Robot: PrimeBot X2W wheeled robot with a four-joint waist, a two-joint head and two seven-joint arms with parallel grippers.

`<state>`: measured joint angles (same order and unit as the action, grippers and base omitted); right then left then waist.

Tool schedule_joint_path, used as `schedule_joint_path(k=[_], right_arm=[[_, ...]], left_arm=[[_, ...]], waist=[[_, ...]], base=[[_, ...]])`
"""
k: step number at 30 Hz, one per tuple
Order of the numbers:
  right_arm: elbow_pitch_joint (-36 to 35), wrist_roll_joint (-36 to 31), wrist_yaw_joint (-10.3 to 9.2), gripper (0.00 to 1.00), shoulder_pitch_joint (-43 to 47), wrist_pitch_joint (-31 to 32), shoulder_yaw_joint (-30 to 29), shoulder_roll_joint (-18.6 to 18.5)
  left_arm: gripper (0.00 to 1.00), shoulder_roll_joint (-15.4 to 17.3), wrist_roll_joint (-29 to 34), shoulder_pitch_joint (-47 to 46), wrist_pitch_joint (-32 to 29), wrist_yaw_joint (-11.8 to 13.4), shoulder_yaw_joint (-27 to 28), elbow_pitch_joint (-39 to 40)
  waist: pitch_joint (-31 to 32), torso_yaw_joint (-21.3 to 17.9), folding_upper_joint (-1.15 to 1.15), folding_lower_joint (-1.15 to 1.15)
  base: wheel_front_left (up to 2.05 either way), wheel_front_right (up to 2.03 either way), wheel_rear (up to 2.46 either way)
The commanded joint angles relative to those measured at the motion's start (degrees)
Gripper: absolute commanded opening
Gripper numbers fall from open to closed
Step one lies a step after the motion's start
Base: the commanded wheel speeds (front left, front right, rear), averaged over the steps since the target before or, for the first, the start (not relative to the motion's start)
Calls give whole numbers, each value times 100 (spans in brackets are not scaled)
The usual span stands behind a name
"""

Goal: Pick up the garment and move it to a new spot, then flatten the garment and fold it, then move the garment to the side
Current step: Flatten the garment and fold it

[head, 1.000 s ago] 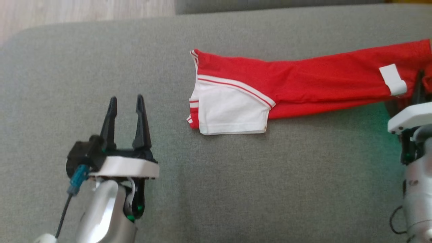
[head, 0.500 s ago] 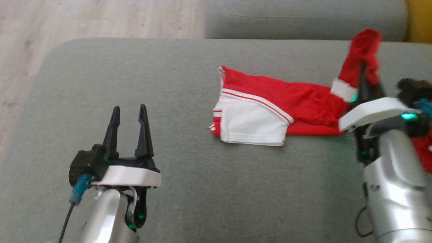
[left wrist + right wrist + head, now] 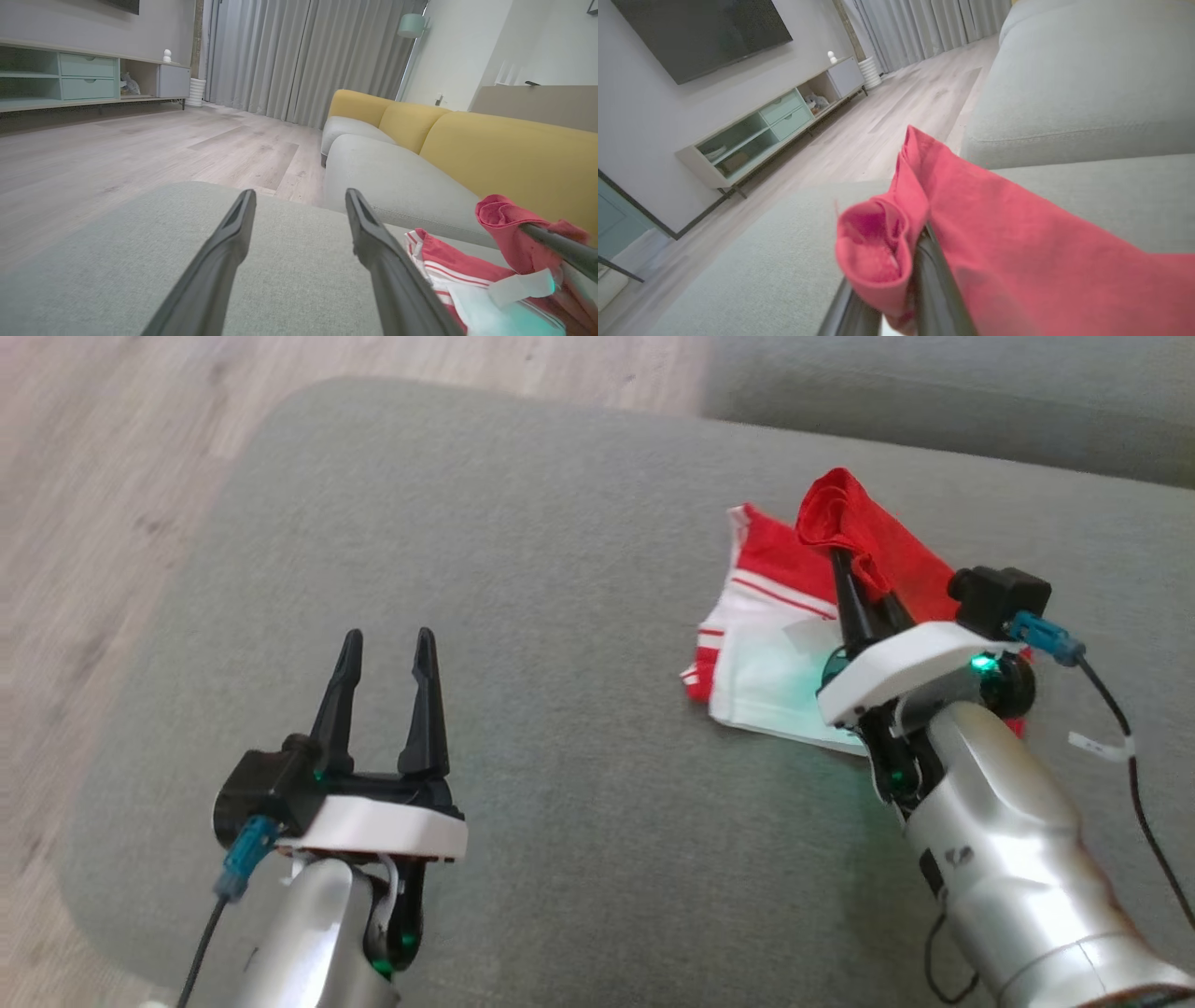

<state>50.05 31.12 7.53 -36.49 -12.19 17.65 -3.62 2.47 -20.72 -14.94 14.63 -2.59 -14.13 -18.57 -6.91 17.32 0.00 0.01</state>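
Pinching a bunched red end of the garment (image 3: pixel 767 665), the right tool (image 3: pixel 845 565) has its two dark fingers pressed together on the cloth and holds that end raised above the rest of the piece. The held end forms a rounded red clump around the fingertips. In the right wrist view it wraps over both fingers and drapes to the right as a smooth red sheet.

The rest of the garment lies on the far right part of a grey cushion (image 3: pixel 560 569). A white panel edged with red stripes is at its near left, with red cloth behind it, partly doubled over itself. A green glow from the right wrist falls on the white panel. The right forearm crosses the garment's near right edge.

The left tool (image 3: pixel 389 639) is at the near left of the cushion, well apart from the garment. Its fingers are spread wide and point away, with nothing between them. In its wrist view the fingers reach over bare grey fabric, and the garment shows at the right.

Beyond the cushion are a pale wood floor (image 3: pixel 140 144) to the left, a grey and yellow sofa (image 3: pixel 490 154) to the far right, grey curtains (image 3: pixel 303 56) and a low TV unit (image 3: pixel 84 74).
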Motion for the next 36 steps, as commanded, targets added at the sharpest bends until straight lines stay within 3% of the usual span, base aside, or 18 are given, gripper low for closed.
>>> schedule_joint_path(k=[1, 14, 15, 16, 22, 25, 32, 36], right_arm=[[-51, 244, -4, 0, -258, -88, 188, 73], [918, 745, -4, 0, -898, -275, 1102, 74], [921, 676, -4, 86, -944, -277, 1075, 74], [927, 684, -4, 100, -920, -278, 1118, 74], [202, 1115, -4, 100, -807, -279, 1825, 74], [-210, 1100, -4, 100, -855, -280, 1893, 74], [-635, 597, -4, 100, -874, -280, 1197, 74], [-899, -403, -4, 100, -726, -280, 547, 74]], left_arm=[[100, 51, -56, -271, 30, -19, 136, 202], [100, 51, -74, -479, 34, -26, 78, 185], [100, 56, -68, -489, 34, -30, 77, 175], [100, 66, -56, -509, 35, -39, 68, 161], [100, 165, -8, -659, 36, -56, 101, 123], [100, 179, 10, -648, 36, -51, 127, 153], [100, 196, 63, -576, 36, -11, 180, 236], [100, 189, 66, -449, 36, 17, 291, 342]], waist=[[-152, 167, 0, -1], [-590, 372, 0, -1], [-596, 359, 0, -1], [-595, 354, 0, -1], [-506, 156, 0, -1], [-412, -19, 0, -1], [-222, -417, 0, -1], [-125, -732, 0, -1]], base=[[0, 0, 0], [0, 0, 0], [0, 0, 0], [0, 0, 0], [0, 0, 0], [0, 0, 0], [0, 0, 0], [0, 0, 0]])
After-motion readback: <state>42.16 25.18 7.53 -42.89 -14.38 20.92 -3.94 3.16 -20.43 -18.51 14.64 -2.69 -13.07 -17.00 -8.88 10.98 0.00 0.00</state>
